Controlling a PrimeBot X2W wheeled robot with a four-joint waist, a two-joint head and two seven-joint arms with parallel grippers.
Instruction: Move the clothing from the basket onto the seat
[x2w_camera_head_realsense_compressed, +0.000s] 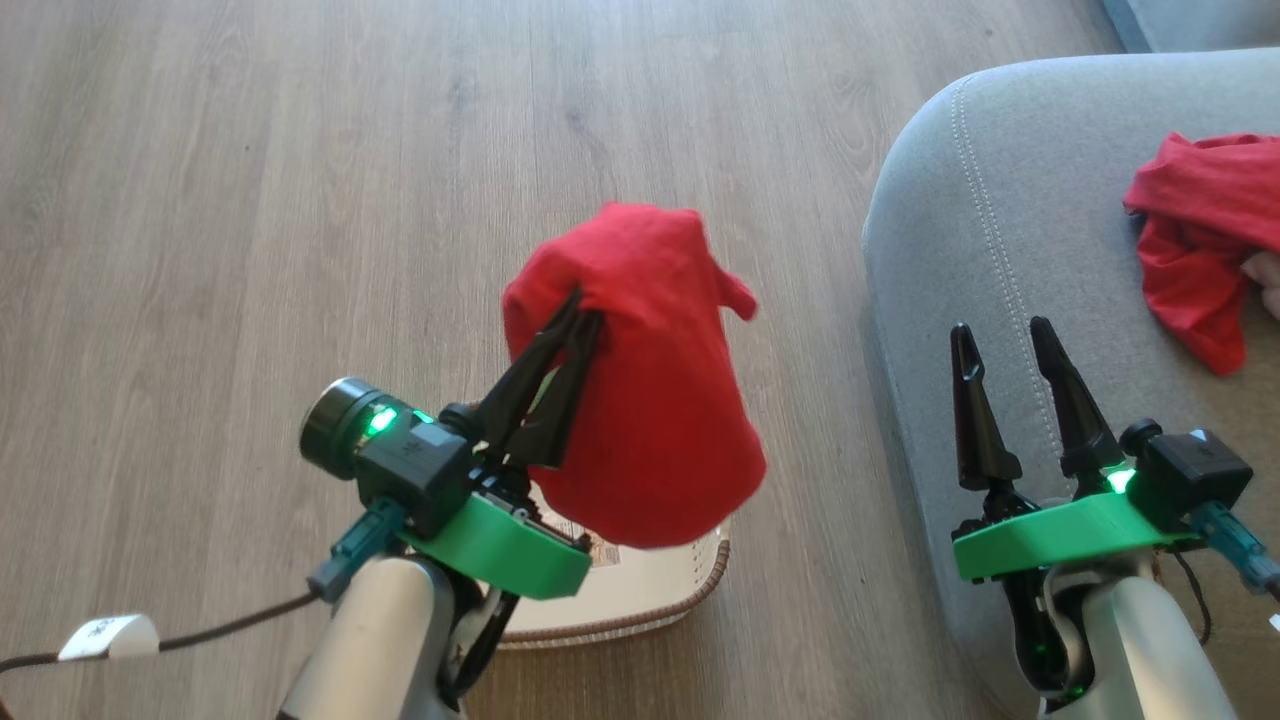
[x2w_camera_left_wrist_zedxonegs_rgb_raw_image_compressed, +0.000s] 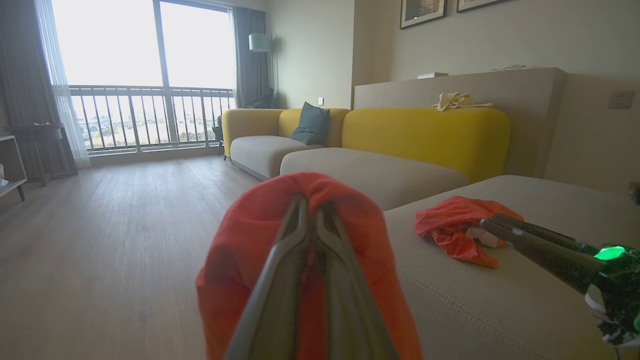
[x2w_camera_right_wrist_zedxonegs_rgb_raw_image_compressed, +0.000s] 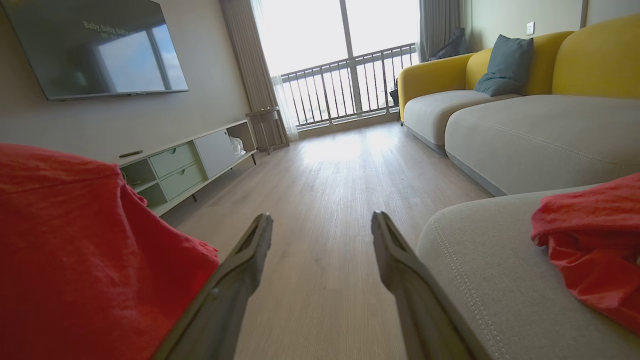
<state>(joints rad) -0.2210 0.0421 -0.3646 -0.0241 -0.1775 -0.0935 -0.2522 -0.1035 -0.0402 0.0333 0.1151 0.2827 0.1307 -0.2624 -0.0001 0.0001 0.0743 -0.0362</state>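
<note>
Right, my left gripper (x2w_camera_head_realsense_compressed: 588, 306) has its two dark fingers pressed together on a fold of a red garment (x2w_camera_head_realsense_compressed: 650, 400), pinching it near its top, and the cloth hangs down from there in a loose bag shape. From the head camera the garment sits in front of the basket (x2w_camera_head_realsense_compressed: 640, 600) and hides most of it. I can make out only the near braided rim and a bit of cream wall, and I cannot tell whether the lower end of the cloth touches the basket. The basket stands on the wooden floor (x2w_camera_head_realsense_compressed: 250, 200), just beside the rounded corner of the grey seat (x2w_camera_head_realsense_compressed: 1000, 300). A second red garment (x2w_camera_head_realsense_compressed: 1200, 240) lies crumpled on the seat, towards the right side of the head camera's picture, with a bit of white showing at its edge. My right gripper (x2w_camera_head_realsense_compressed: 1000, 328) hovers at the seat's left edge with its fingers spread apart and nothing between them, near the second garment but clear of it. In the left wrist camera the held cloth bulges around both sides of the closed fingers, with the seat off to its right.
</note>
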